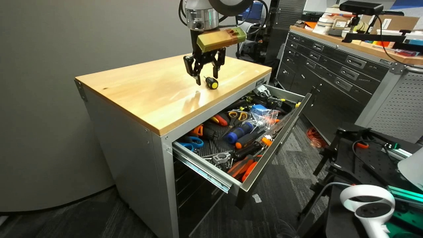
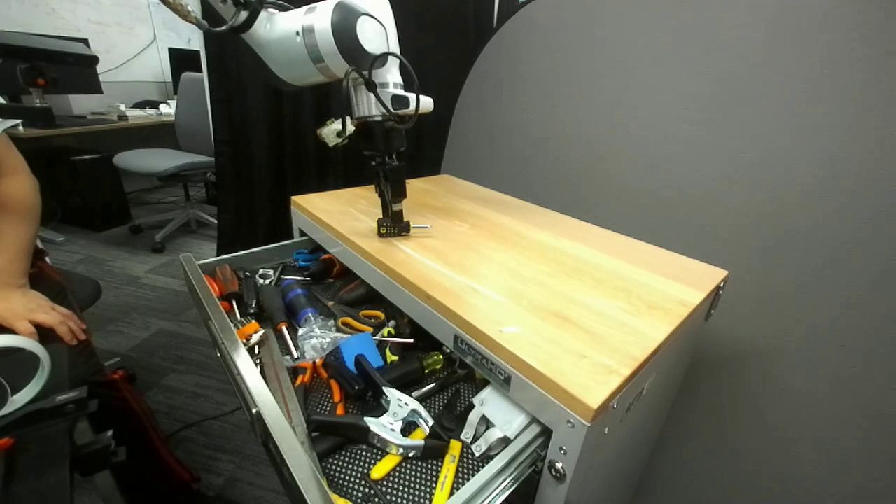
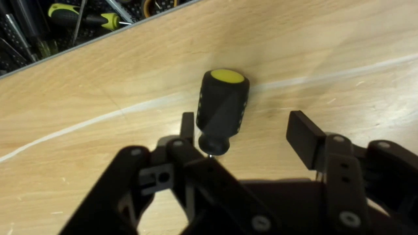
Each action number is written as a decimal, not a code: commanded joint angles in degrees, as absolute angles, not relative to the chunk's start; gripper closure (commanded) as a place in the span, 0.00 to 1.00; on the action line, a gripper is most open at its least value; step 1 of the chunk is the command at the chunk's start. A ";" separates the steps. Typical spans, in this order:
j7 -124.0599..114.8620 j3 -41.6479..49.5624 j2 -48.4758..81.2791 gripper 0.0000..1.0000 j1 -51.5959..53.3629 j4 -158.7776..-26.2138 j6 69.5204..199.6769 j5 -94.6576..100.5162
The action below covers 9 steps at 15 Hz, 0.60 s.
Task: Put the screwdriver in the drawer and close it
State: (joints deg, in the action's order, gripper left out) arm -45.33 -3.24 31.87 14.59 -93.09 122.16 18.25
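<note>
The stubby black screwdriver [image 1: 211, 83] with a yellow end cap lies on the wooden top near the drawer-side edge; it also shows in an exterior view [image 2: 395, 229]. In the wrist view the screwdriver [image 3: 222, 102] lies with its cap away from me and its short shaft mostly hidden behind a finger. My gripper [image 3: 244, 133] is open just above it; the handle's neck is close to the left finger, with a wide space to the right finger. The gripper [image 1: 207, 79] holds nothing. The grey top drawer [image 1: 277, 142] is pulled out; its front edge also shows in an exterior view [image 2: 241, 371].
The drawer holds many tools, among them a blue-handled tool [image 1: 240, 132], scissors [image 2: 360, 320] and a spring clamp [image 2: 399, 420]. A dark tool chest [image 1: 330, 66] and a cart with a white controller [image 1: 368, 201] stand nearby. A person's hand [image 2: 42, 315] is beyond the drawer front.
</note>
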 commanded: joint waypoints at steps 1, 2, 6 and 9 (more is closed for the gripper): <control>-47.62 -0.66 32.33 0.58 15.26 -94.55 124.11 16.60; -48.60 0.02 32.01 0.67 15.36 -95.65 124.27 16.94; -49.95 0.53 29.25 0.86 14.87 -100.18 125.17 15.75; -45.37 -0.83 22.73 0.88 14.54 -106.61 121.87 15.53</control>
State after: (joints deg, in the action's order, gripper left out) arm -48.55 -0.56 29.65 14.52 -98.07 123.32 16.49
